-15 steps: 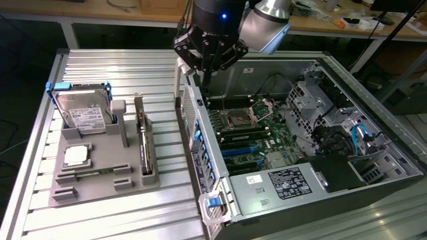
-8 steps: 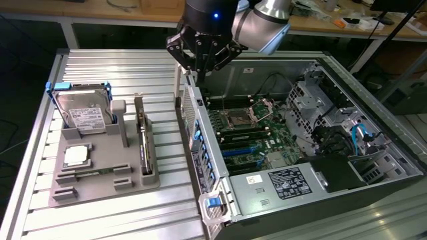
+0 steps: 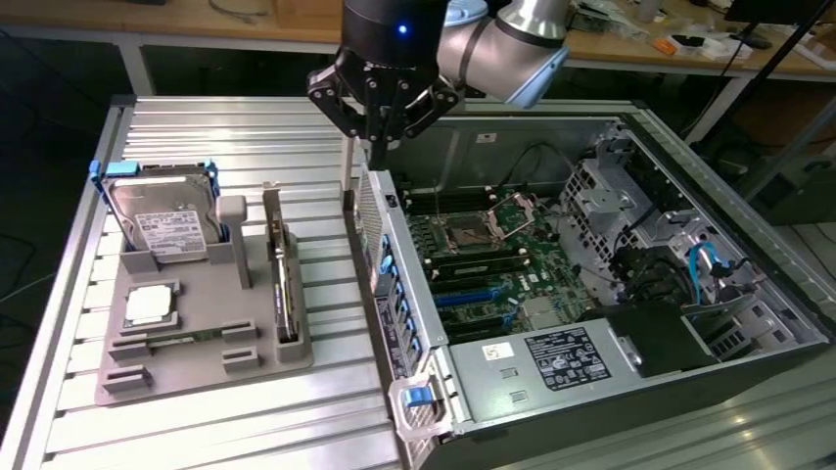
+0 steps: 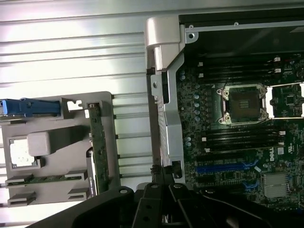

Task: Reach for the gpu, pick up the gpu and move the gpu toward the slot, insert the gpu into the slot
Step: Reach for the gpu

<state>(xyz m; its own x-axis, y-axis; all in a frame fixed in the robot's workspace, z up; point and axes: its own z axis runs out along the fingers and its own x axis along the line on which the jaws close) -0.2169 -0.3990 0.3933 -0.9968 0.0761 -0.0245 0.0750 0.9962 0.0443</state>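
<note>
Likely a lab: cluttered workbenches behind an opened computer case.

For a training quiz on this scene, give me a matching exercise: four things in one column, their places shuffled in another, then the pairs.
1 gpu
2 hard drive
3 processor chip
4 slot

A lies flat in the grey tray
B on the motherboard inside the open case
C stands on edge at the tray's side nearest the case
D stands upright, white label showing

Pairs: 1-C, 2-D, 3-A, 4-B
</note>
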